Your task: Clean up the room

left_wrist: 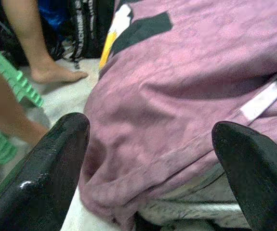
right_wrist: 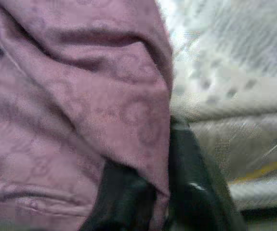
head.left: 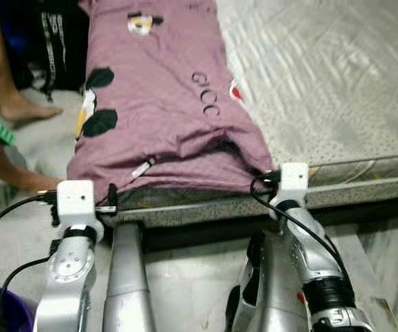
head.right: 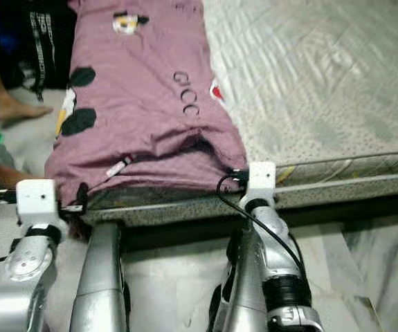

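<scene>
1. Right gripper (right_wrist: 169, 192) is pinched on the near right corner of the purple blanket (head.left: 164, 104), at the mattress (head.left: 337, 83) edge
2. Left gripper (left_wrist: 150, 163) is spread wide, the blanket's near left corner between its fingers, ungrasped
3. Blanket lies rumpled lengthwise ahead; straightening or folding looks barely begun

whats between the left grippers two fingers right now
In the left wrist view, the near corner of the purple sheet lies between the open left gripper's fingers, over the mattress edge.

Right claw (right_wrist: 148, 192) fingertips under purple blanket (right_wrist: 71, 110), blurred, perhaps pinching it.
</scene>
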`<state>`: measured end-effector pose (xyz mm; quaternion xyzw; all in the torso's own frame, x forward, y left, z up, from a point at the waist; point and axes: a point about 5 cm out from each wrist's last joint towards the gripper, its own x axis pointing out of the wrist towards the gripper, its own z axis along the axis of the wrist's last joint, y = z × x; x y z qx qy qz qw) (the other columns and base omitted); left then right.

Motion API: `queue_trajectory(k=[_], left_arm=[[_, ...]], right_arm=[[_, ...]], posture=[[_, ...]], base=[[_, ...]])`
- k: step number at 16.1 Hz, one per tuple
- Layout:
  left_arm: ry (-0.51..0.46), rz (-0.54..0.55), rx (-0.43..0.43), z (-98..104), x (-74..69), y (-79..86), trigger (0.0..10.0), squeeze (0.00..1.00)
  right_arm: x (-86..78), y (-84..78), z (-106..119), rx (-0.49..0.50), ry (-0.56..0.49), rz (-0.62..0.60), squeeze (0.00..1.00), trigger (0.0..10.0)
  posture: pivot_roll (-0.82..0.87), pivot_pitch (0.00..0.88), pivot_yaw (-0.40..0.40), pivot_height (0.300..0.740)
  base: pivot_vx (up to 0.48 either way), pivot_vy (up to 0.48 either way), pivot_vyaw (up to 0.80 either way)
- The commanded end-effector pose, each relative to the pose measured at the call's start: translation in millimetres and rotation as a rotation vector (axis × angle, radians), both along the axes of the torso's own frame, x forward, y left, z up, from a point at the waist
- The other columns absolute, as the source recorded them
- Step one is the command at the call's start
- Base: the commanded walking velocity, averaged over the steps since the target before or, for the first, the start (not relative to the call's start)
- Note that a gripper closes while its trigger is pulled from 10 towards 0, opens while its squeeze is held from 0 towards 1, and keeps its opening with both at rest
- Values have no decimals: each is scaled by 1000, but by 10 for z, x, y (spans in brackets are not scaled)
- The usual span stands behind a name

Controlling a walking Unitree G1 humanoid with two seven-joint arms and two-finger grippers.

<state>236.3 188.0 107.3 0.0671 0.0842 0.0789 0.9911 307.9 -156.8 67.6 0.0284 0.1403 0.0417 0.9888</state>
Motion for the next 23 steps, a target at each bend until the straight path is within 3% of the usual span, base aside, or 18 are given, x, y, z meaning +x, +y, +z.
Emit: queue_trajectory(k=[1,2,4,5,9,10,13,15,18,20,23], left_arm=[[9,3,2,-27,0,13,10000,0],[17,1,4,-45,0,25,10000,0],[23,-1,8,-61,0,25,10000,0],[21,-2,9,-65,8,22,10000,0],[12,-16,10,-57,34,-12,10000,0],[11,-20,11,-59,39,-17,10000,0],[8,-26,14,-54,42,-21,10000,0],[8,-27,15,-53,38,-18,10000,0],[12,-28,16,-61,25,-15,10000,0],[12,-28,16,-62,29,-18,10000,0],[5,-33,14,-55,47,-38,10000,0]], right_arm=[[-44,50,-126,5,116,43,1000,10000],[-62,98,-163,-5,179,100,1000,10000],[-66,114,-144,-37,186,154,1000,10000],[-83,89,-120,-110,163,190,1000,10000],[-99,37,128,-249,-80,206,1000,10000],[-115,-24,193,-300,-143,150,1000,10000],[-175,-58,264,-345,-243,118,1000,10000],[-202,-6,270,-314,-258,155,1000,10000],[-219,158,261,-195,-221,307,1000,10000],[-195,141,289,-197,-235,307,1000,10000],[-130,255,409,-205,-318,325,1000,10000]], posture=[[226,44,-26,490],[227,42,-27,490],[228,39,-30,490],[226,38,-30,490],[219,40,-23,490],[215,41,-19,490],[214,46,-14,490],[215,50,-13,490],[217,52,-13,490],[214,51,-12,490],[212,49,-13,490]], base=[[0,0,0],[0,0,0],[0,0,0],[0,0,0],[0,0,0],[0,0,0],[0,0,0],[0,0,0],[0,0,0],[0,0,0],[0,0,0]])
